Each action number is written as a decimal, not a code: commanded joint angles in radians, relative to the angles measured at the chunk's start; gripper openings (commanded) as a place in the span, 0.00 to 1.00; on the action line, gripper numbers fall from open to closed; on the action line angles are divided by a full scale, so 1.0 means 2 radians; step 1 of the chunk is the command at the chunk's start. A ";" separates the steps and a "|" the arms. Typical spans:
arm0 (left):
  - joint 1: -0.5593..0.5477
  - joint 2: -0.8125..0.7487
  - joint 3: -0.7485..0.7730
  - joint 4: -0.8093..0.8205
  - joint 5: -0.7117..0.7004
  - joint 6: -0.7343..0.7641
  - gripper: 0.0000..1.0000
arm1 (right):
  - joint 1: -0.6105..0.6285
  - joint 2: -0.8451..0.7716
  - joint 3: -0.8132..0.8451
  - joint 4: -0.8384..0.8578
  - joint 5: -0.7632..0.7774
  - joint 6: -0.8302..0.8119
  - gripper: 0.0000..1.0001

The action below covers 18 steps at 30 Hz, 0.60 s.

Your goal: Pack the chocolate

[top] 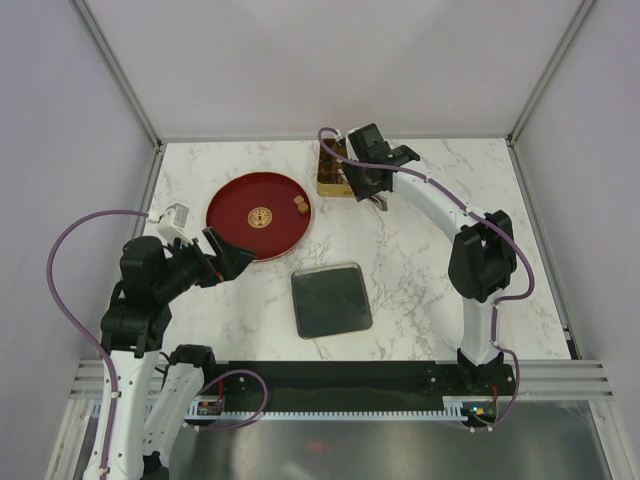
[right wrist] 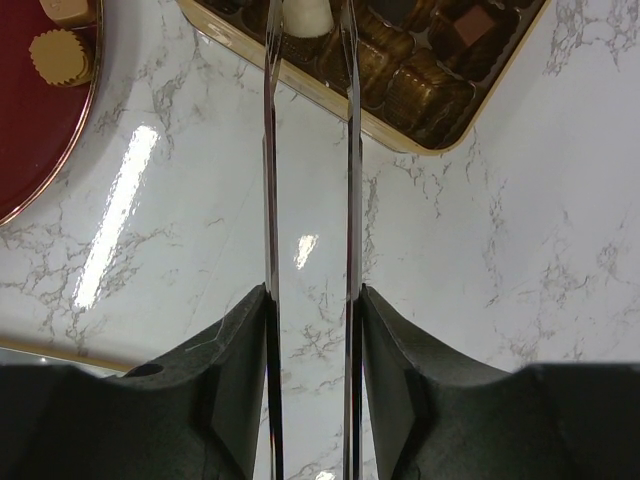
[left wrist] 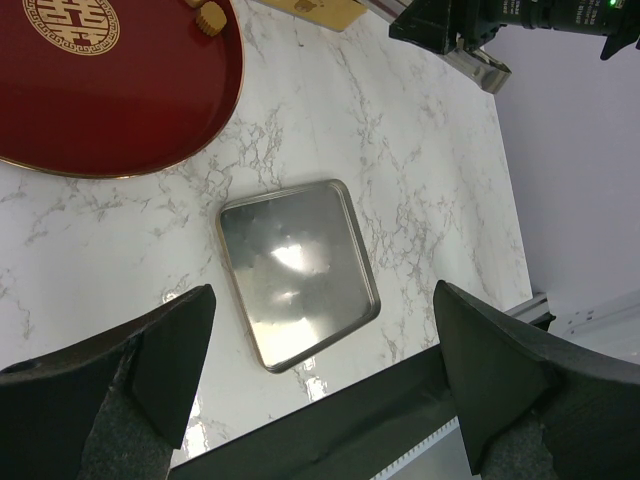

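Note:
A gold tin (top: 333,178) at the back of the table holds several chocolate pieces (right wrist: 470,25). My right gripper (right wrist: 308,20) reaches its long metal blades over the tin's near corner. A cream chocolate (right wrist: 305,12) sits between the blade tips with a thin gap on each side, so the gripper is open. Two light brown chocolates (top: 299,206) lie at the right edge of the red dish (top: 235,225), also seen in the right wrist view (right wrist: 60,55). My left gripper (left wrist: 320,350) hangs wide open and empty in front of the dish.
A square silvery lid (top: 331,300) lies flat near the table's front middle, right of the left gripper. The red dish has a round gold emblem (top: 262,216) at its centre. Grey walls close in the table on three sides.

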 commanded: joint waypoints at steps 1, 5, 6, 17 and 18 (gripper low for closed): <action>0.002 0.000 0.002 0.019 0.006 0.005 0.98 | -0.001 0.003 0.008 0.017 0.004 0.004 0.47; 0.002 -0.001 0.004 0.019 0.006 0.004 0.98 | -0.001 0.003 0.023 0.017 0.006 0.001 0.48; 0.002 0.000 0.003 0.019 0.006 0.004 0.98 | -0.001 0.003 0.026 0.017 0.008 0.001 0.48; 0.002 -0.002 0.006 0.019 0.008 0.004 0.98 | 0.024 -0.019 0.050 0.011 -0.016 0.002 0.48; 0.002 -0.002 0.005 0.019 0.007 0.004 0.98 | 0.028 -0.020 0.046 0.010 -0.018 0.002 0.48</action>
